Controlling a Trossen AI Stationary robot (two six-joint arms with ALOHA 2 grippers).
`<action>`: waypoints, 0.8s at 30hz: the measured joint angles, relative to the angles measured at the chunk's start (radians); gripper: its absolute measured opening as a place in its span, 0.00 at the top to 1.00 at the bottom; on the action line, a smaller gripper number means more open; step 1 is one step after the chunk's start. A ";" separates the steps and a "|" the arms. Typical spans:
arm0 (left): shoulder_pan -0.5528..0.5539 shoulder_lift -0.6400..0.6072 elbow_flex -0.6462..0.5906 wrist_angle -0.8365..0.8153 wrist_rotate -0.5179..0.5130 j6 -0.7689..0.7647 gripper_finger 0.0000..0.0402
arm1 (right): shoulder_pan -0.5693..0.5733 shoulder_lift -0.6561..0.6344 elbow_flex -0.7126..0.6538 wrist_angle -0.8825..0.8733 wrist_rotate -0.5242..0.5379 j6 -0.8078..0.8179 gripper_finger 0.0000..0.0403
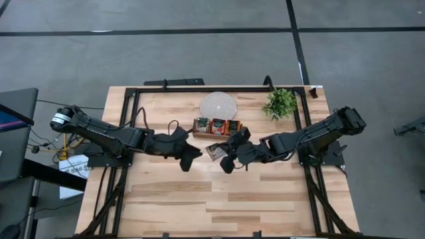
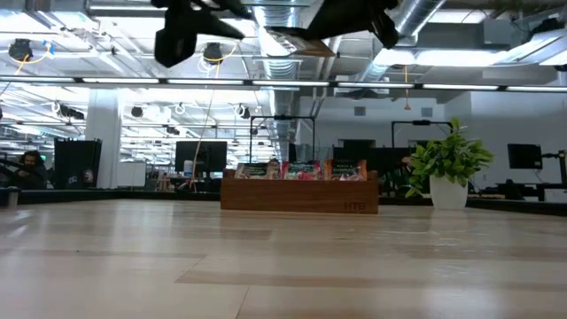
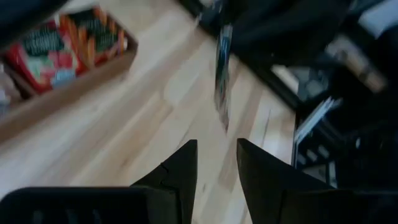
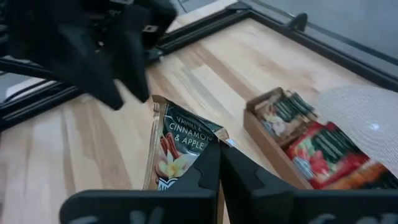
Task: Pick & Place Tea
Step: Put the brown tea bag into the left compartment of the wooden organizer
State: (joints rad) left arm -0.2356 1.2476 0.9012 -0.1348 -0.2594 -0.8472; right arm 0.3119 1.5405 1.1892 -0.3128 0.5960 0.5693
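Sachet (image 4: 177,152) hangs pinched between the right gripper's (image 4: 219,163) closed fingers, above the table (image 1: 199,199); left gripper (image 3: 216,165), fingers slightly spread, faces it nearby, holding nothing.

left end effector (image 3: 216,163), fingers parted, faces an edge-on sachet (image 3: 222,74).

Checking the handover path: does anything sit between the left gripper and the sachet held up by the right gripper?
Nothing visible does. The right gripper holds the cinnamon-apple sachet above the table, and the open left gripper faces it edge-on across an open gap. The wooden tray lies off to the side.
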 joint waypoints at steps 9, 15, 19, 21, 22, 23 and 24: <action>0.001 0.009 0.000 0.160 -0.096 0.001 0.74 | 0.000 0.000 0.000 0.062 -0.048 -0.022 1.00; 0.001 0.009 0.000 0.155 -0.135 0.000 0.74 | 0.000 -0.005 0.001 0.068 -0.061 -0.031 1.00; 0.001 0.009 0.000 0.101 -0.168 -0.008 0.74 | 0.002 -0.019 0.001 0.059 -0.073 -0.031 1.00; 0.001 0.009 0.000 0.101 -0.175 -0.021 0.74 | 0.002 -0.026 0.002 0.064 -0.073 -0.031 1.00; 0.001 0.009 0.000 0.103 -0.177 -0.026 0.74 | 0.002 -0.030 0.002 0.059 -0.074 -0.031 1.00; 0.004 0.009 0.000 0.106 -0.177 -0.031 0.74 | 0.002 -0.033 0.002 0.061 -0.074 -0.031 1.00; 0.006 0.009 0.000 0.108 -0.176 -0.036 0.74 | 0.002 -0.035 0.002 0.068 -0.074 -0.031 1.00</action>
State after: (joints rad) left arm -0.2295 1.2568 0.9012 -0.0272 -0.4355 -0.8829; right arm 0.3138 1.5055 1.1908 -0.2447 0.5221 0.5385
